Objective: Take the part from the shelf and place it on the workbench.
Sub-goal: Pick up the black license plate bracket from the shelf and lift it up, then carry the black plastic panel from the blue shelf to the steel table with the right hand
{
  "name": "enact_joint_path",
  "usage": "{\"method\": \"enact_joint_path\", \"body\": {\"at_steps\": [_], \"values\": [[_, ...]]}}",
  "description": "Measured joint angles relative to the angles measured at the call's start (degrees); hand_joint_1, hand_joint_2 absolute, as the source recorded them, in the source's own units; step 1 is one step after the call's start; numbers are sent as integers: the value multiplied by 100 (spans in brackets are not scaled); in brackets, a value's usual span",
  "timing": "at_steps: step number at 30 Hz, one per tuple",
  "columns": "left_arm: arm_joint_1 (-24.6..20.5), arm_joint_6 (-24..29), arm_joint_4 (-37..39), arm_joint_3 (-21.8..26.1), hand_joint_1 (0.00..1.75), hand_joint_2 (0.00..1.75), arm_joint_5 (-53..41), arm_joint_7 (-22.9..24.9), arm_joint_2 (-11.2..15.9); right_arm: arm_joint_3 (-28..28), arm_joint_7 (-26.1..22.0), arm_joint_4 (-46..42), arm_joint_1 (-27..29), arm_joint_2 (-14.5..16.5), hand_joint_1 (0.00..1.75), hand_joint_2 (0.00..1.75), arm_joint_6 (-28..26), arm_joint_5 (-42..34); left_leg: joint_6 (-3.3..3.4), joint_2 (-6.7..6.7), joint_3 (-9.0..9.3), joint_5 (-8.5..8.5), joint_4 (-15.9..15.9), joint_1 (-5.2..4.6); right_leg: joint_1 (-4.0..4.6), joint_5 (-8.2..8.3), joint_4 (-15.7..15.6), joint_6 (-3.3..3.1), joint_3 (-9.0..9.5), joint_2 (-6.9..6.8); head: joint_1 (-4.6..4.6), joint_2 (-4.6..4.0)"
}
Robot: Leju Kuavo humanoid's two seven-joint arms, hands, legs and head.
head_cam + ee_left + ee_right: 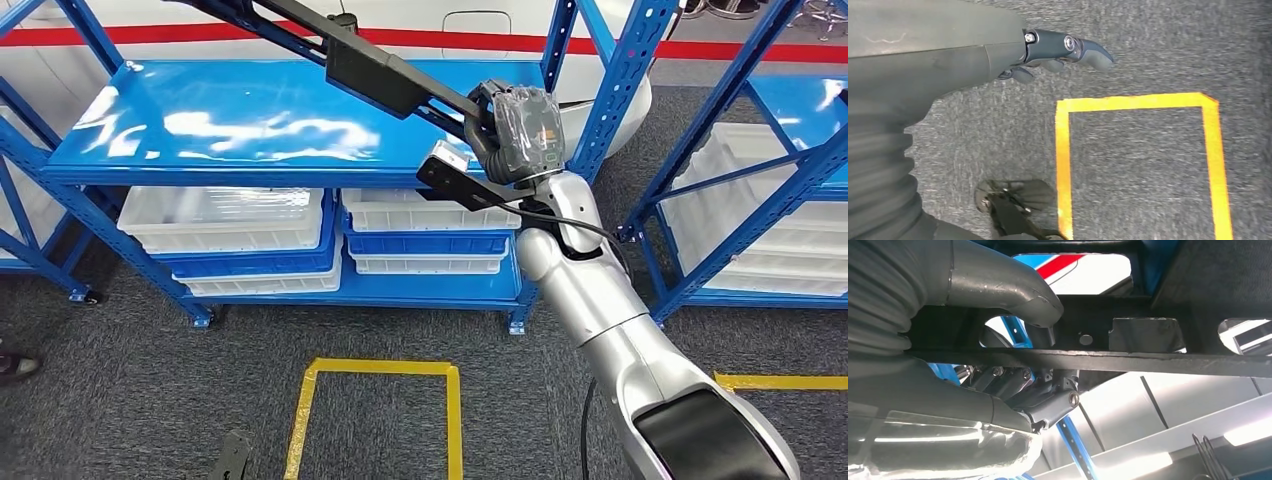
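Head view showed us our right hand (520,130) wrapped around one long black metal part (370,68), lifted just above the blue shelf (250,120) top; we judged that the grip sat near one end so the bar could clear the uprights on its way out. Right wrist view confirmed it: thumb over the bar, fingers (1048,405) curled beneath. Our left hand (1063,50) hung slack over the grey floor, holding nothing, fingers loosely apart, beside one yellow-taped square (1138,160). Under the shelf top we counted four white bins (225,218), stacked in two pairs.
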Motion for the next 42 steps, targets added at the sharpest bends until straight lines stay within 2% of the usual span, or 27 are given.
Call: {"method": "enact_joint_path", "body": {"at_steps": [2, 3, 5, 6, 8, 10, 11, 12, 13, 15, 17, 19, 21, 22, 23, 25, 26, 27, 28, 29, 32, 34, 36, 37, 38, 40, 42], "values": [[-24, -3, -4, 0, 0, 175, -3, 1, 2, -14, 3, -11, -8, -1, 175, 175, 3, 4, 52, -25, 532, -121, -738, -18, 16, 93, 26, 84, -89, -6, 13, 0], [-32, -4, -6, 0, 0, 175, -3, 2, 2, -21, 4, -16, -16, 5, 175, 175, 6, 8, 96, -37, 633, -195, -925, -45, 26, 141, 22, 133, -105, -11, 18, 1], [-32, -5, -8, 1, 0, 175, -2, 3, 0, -28, 4, -19, -31, 11, 175, 175, 12, 16, 224, -31, 608, -115, -1007, -82, 34, 242, -14, 224, -133, -20, 30, 1], [-33, -4, -8, 1, 0, 175, 0, 3, -4, -31, 4, -19, -36, 7, 175, 175, 14, 19, 290, -17, 566, -38, -1039, -91, 33, 208, 20, 245, -182, -17, 28, 1], [-34, -1, -8, 4, 0, 175, 4, 4, -9, -37, 4, -19, -36, -12, 175, 175, 16, 25, 410, 12, 432, 145, -1098, -94, 32, -150, 394, 199, -380, -10, 44, 0], [-29, 6, -9, 12, 0, 175, 12, 4, -8, -40, 4, -19, -34, -26, 175, 175, 17, 28, 458, 18, 232, 304, -1099, -122, 25, -678, 1193, 125, -622, -7, 55, 0], [-23, 9, -9, 16, 0, 175, 18, 4, -7, -40, 4, -18, -28, -31, 175, 175, 18, 29, 462, 18, 126, 384, -1097, -131, 24, -824, 1572, 135, -688, -6, 55, 0], [-17, 13, -9, 19, 0, 175, 22, 4, -9, -40, 4, -17, -22, -35, 175, 175, 19, 30, 461, 19, 16, 469, -1094, -139, 26, -849, 1814, 174, -676, -6, 55, 0], [-13, 16, -9, 20, 0, 175, 26, 4, -11, -40, 3, -17, -19, -38, 175, 175, 19, 29, 456, 18, -90, 552, -1092, -148, 35, -774, 1863, 226, -566, -5, 56, 0], [-5, 22, -9, 21, 0, 175, 34, 4, -15, -40, 1, -17, -22, -37, 175, 175, 19, 28, 431, 11, -277, 711, -1086, -161, 65, -603, 1386, 258, -49, -4, 54, 0], [2, 31, -9, 25, 0, 175, 42, 3, -17, -42, -1, -20, -40, -16, 175, 175, 17, 27, 380, 9, -402, 864, -1094, -179, 128, -735, 465, 164, 646, -4, 40, 0], [14, 38, -8, 32, 0, 175, 44, 2, -20, -40, -4, -20, -53, 6, 175, 175, 16, 22, 322, 14, -455, 1034, -1160, -186, 176, -848, -60, 95, 922, 2, 24, 0], [43, 39, -6, 43, 0, 175, 45, 1, -20, -38, -8, -13, -46, 13, 175, 175, 17, 16, 262, 8, -497, 1089, -1209, -165, 117, -725, -110, 36, 830, 3, 16, 0], [62, 39, -6, 48, 0, 175, 47, 0, -20, -38, -9, -9, -42, 20, 175, 175, 17, 14, 227, 4, -543, 944, -1121, -150, 82, -653, -127, -24, 801, -4, 9, 0], [80, 39, -5, 50, 0, 175, 49, -1, -19, -39, -9, -6, -38, 29, 175, 175, 17, 13, 189, -1, -609, 701, -926, -133, 47, -576, -143, -78, 763, -12, -1, 0], [96, 40, -6, 54, 0, 175, 53, -2, -18, -38, -15, 0, -43, 56, 175, 175, 17, 8, 107, -4, -800, 78, -139, -96, 42, -435, -138, -131, 638, -21, -16, 0], [96, 41, -6, 56, 0, 175, 53, -2, -18, -38, -20, 7, -43, 66, 175, 175, 17, 4, 66, -6, -872, -99, 270, -76, 39, -372, -132, -122, 564, -21, -22, 0], [95, 43, -6, 59, 0, 175, 54, -2, -16, -38, -24, 16, -43, 73, 175, 175, 17, 1, 27, -4, -882, -164, 564, -51, 32, -318, -120, -101, 489, -21, -22, 0], [95, 45, -6, 62, 0, 175, 54, -2, -15, -38, -26, 28, -42, 76, 175, 175, 17, -2, -5, -1, -788, -110, 631, -23, 19, -277, -102, -73, 422, -21, -24, 0], [95, 48, -6, 64, 0, 175, 55, -2, -13, -38, -26, 38, -41, 76, 175, 175, 16, -3, -35, 2, -571, 2, 452, 8, 0, -246, -71, -42, 360, -21, -25, 0], [80, 53, -7, 67, 0, 175, 54, -2, -13, -40, -27, 49, -52, 83, 175, 175, 9, -3, -85, -17, 239, 86, -624, 51, -3, -185, 55, 58, 185, -20, -31, 0], [73, 54, -7, 68, 0, 175, 50, -2, -14, -43, -31, 56, -59, 90, 175, 175, 5, -4, -38, -38, 356, 28, -867, 5, 26, -119, 82, 157, 116, -20, -30, 0], [71, 52, -7, 69, 0, 175, 44, -1, -16, -48, -33, 67, -57, 77, 175, 175, 2, -5, 92, -23, 294, 110, -909, -26, 37, -74, 79, 266, 65, -18, -26, 0], [64, 50, -7, 71, 0, 175, 39, -1, -18, -53, -33, 72, -57, 63, 175, 175, -1, -5, 182, -13, 258, 171, -940, -38, 40, -148, 151, 277, -3, -15, -22, 0], [55, 49, -8, 73, 0, 175, 33, 1, -17, -62, -33, 77, -58, 45, 175, 175, -4, -5, 273, -3, 208, 238, -974, -45, 42, -305, 343, 259, -106, -12, -7, 0], [41, 46, -9, 77, 0, 175, 21, 2, -12, -78, -34, 86, -58, 15, 175, 175, -10, -5, 395, 5, 71, 363, -996, -71, 32, -776, 1055, 181, -371, -8, 20, 0], [40, 43, -9, 79, 0, 175, 10, 5, -12, -86, -35, 102, -51, -11, 175, 175, -11, -5, 434, 7, -84, 486, -994, -107, 28, -1034, 1735, 199, -514, -7, 30, 1]]}}
